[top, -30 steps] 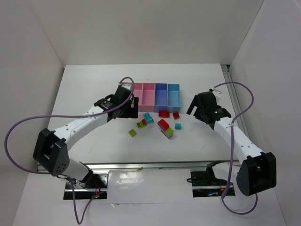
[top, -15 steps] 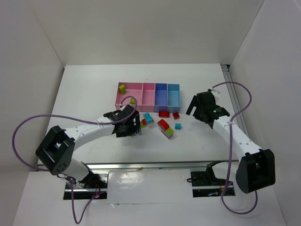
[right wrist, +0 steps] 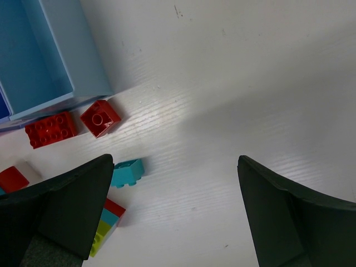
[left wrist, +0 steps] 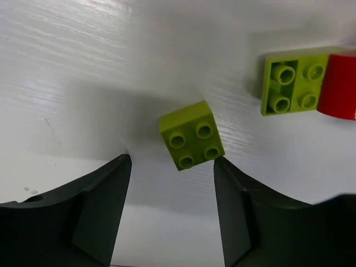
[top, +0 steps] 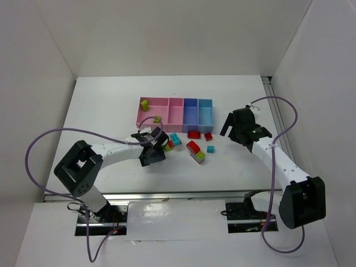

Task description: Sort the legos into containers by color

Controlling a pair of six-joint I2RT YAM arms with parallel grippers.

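My left gripper (top: 154,154) is open and low over the table. In the left wrist view (left wrist: 171,161) a lime 2x2 brick (left wrist: 192,143) lies just ahead of its fingertips, between them and untouched. A second lime brick (left wrist: 292,88) joined to a red one (left wrist: 339,86) lies further right. The four joined bins (top: 175,100) stand behind. Two lime bricks (top: 144,104) lie in the wide pink bin. My right gripper (top: 229,127) is open and empty above bare table (right wrist: 173,161), right of a cyan brick (right wrist: 127,171).
Loose bricks lie in front of the bins: a cyan one (top: 174,139), a red 2x4 (top: 193,134), a small red one (top: 208,136), a cyan one (top: 210,149) and a red-cyan-lime stack (top: 197,152). The light blue bin's wall (right wrist: 83,55) shows in the right wrist view.
My left arm has pulled back from over the wide pink bin and come down to the lime brick on the table. Two lime bricks now show in that bin. The right arm has not moved.
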